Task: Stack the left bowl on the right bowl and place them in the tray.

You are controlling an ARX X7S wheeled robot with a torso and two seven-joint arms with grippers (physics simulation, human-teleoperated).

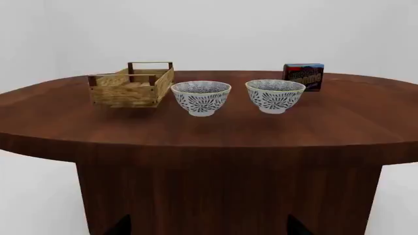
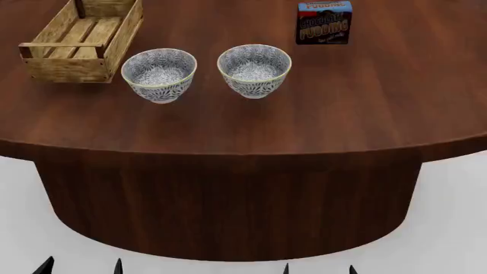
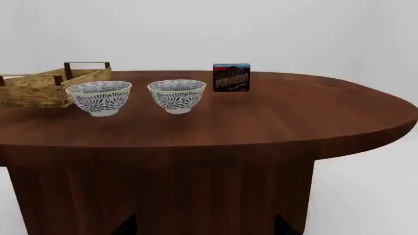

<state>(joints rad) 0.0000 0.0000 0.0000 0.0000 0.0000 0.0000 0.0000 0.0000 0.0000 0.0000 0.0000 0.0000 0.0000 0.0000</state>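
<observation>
Sitting apart at upper left of the head view, left bowl (image 2: pixel 159 74) and right bowl (image 2: pixel 254 70) are unstacked; tray (image 2: pixel 82 40) is waiting empty. Jaws barely showing; state unknowable.

The tray (image 2: pixel 80 43) is cut off by the head view's top edge.

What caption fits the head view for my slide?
Two patterned ceramic bowls sit apart on the dark wooden table, beside an empty light-wood slatted tray.
</observation>
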